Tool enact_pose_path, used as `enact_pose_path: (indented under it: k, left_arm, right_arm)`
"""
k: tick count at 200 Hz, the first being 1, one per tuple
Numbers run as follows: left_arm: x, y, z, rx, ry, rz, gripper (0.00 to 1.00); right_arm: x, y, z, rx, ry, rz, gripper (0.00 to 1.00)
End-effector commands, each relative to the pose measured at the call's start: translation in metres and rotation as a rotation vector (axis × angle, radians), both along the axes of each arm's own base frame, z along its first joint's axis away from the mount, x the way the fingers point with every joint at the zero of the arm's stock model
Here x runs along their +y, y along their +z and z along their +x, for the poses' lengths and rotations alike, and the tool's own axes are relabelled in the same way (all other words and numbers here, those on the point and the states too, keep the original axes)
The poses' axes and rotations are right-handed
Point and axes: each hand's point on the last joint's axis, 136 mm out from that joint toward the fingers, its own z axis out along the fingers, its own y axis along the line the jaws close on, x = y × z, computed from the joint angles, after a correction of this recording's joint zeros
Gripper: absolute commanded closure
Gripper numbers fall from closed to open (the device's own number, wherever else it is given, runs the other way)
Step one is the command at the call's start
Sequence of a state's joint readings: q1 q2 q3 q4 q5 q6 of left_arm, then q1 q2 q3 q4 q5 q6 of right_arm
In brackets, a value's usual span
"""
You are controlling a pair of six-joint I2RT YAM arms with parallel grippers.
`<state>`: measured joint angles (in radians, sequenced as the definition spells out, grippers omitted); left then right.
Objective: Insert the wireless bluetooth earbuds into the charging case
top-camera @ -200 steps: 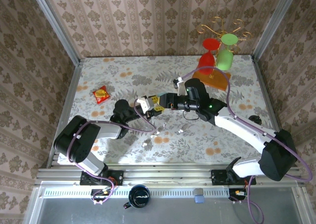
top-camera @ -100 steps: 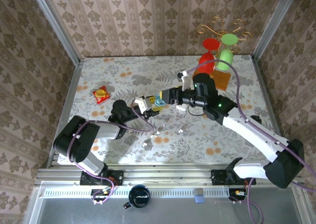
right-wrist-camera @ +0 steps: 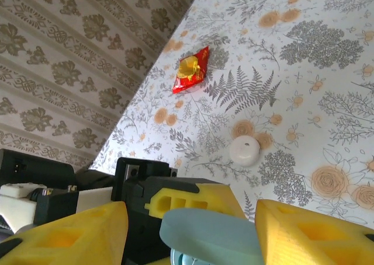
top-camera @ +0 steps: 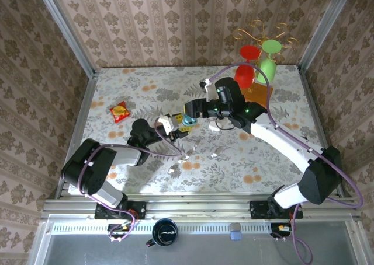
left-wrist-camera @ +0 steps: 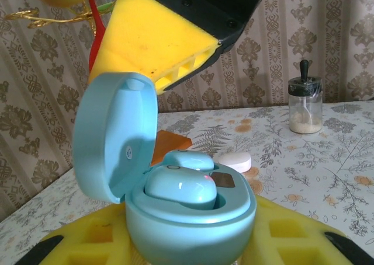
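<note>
My left gripper (top-camera: 177, 128) (left-wrist-camera: 193, 247) is shut on a light-blue rounded case (left-wrist-camera: 190, 215) (top-camera: 187, 121). Its flip lid (left-wrist-camera: 114, 136) stands open, and two light-blue buds (left-wrist-camera: 181, 186) sit in its wells. My right gripper (top-camera: 191, 110) (right-wrist-camera: 193, 233) hovers just above it, open, with its yellow pads (right-wrist-camera: 70, 233) on either side of the lid (right-wrist-camera: 210, 236). Nearer the front of the table lies a small white oval piece. Two white specks lie close by, too small to tell more.
A round white disc-like case (left-wrist-camera: 235, 161) (right-wrist-camera: 243, 150) (top-camera: 214, 126) lies on the floral cloth. A red snack packet (top-camera: 120, 111) (right-wrist-camera: 190, 71) is at the left. A stand with red and green cups (top-camera: 257, 72) is at the back right, and a small glass jar (left-wrist-camera: 305, 105) further right.
My right gripper has lifted off the blue case toward the back of the table, and its jaws have widened a little. The left gripper and the case have stayed put.
</note>
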<state>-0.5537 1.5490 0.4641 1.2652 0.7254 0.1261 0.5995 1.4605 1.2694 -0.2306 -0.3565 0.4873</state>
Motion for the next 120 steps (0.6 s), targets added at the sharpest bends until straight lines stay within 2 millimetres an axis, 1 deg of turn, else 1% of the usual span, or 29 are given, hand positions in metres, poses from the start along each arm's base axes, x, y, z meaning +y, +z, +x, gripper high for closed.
enact_pose_path:
  k: [1, 25, 37, 39, 45, 91, 101, 120]
  left_arm:
    - [0.006, 0.017, 0.006, -0.010, 0.033, -0.045, 0.65]
    - [0.006, 0.021, 0.008, 0.004, 0.038, -0.059, 0.66]
    - [0.007, 0.024, 0.009, 0.007, 0.042, -0.067, 0.66]
    - [0.007, 0.024, 0.009, 0.010, 0.044, -0.068, 0.66]
    - [0.007, 0.026, 0.010, 0.012, 0.049, -0.073, 0.66]
    - [0.008, 0.028, 0.009, 0.014, 0.046, -0.080, 0.66]
    - [0.009, 0.030, 0.009, 0.019, 0.044, -0.085, 0.66]
    - [0.009, 0.037, 0.010, 0.044, 0.047, -0.109, 0.66]
  right_arm:
    - [-0.002, 0.003, -0.006, 0.022, 0.002, 0.032, 0.39]
    - [-0.007, 0.010, -0.011, 0.005, -0.005, 0.047, 0.40]
    - [-0.008, 0.007, -0.011, 0.007, -0.004, 0.042, 0.40]
    - [-0.011, 0.016, -0.014, -0.011, -0.004, 0.055, 0.40]
    - [-0.013, 0.021, -0.016, -0.019, -0.006, 0.065, 0.40]
    - [-0.026, 0.033, -0.015, -0.027, -0.054, 0.156, 0.40]
    - [-0.027, 0.034, -0.013, -0.010, -0.067, 0.185, 0.38]
    - [-0.029, 0.026, -0.008, 0.072, -0.081, 0.270, 0.31]
